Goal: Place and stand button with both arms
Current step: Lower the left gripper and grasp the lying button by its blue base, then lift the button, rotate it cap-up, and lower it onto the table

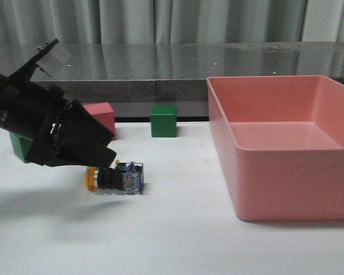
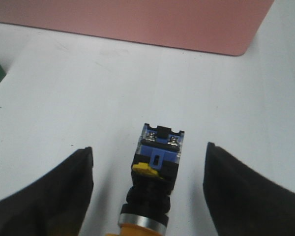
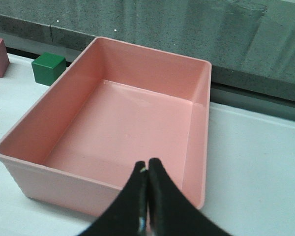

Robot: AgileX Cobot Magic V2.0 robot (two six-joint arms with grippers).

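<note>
**Ana:** While the left end effector (image 1: 106, 163) is hanging low at the left of the worktop (image 1: 178, 240), its jaws are standing wide apart on either side of the button (image 1: 116, 178), and neither is touching it. The button is lying on its side on the white surface, with the yellow cap pointing left toward the arm and the bluish block base pointing right. What is worrying you?

**Ben:** Closing unevenly. In the left wrist view the button (image 2: 155, 179) is sitting roughly between the fingers (image 2: 49, 196), but it is lying a little askew. I am guessing one finger would be reaching it first, rolling the round body away or squeezing the cap so it is popping out.

**Ana:** And behind it?

**Ben:** A pink cube (image 1: 102, 117) and a green cube (image 1: 163, 121) are sitting well apart from the button near the back edge, and another green block (image 1: 22, 148) is peeking out behind the arm. A wide swing could be knocking that one.

**Ana:** Further right?

**Ben:** The pink bin (image 1: 286, 189) is standing empty. The right end effector (image 3: 147, 169) is hovering over its near wall with its jaws pressed together, holding nothing. It is out of the front view, so any handover is looking like a long reach, and a top-heavy button could be toppling when stood on end.
</note>
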